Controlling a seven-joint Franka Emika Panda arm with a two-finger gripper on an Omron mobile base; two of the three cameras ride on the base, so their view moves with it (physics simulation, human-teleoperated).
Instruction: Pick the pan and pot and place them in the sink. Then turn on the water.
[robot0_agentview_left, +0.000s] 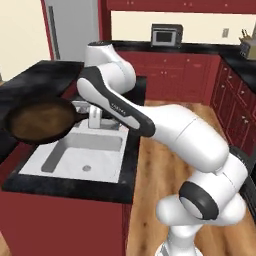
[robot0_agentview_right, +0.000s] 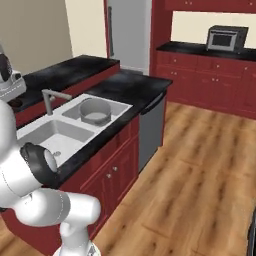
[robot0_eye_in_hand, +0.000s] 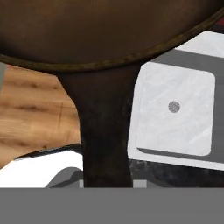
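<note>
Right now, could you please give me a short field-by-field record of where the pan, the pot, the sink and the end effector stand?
pan: dark-brown skillet, held up in the air by its handle, above the near basin and the counter edge
pot: grey stockpot, upright inside the far basin
sink: white double basin; near basin holds nothing
faucet: grey post between the basins; no water seen running
end effector: shut on the pan handle
task stage: pot placed, pan not yet set down, water not yet on
</note>
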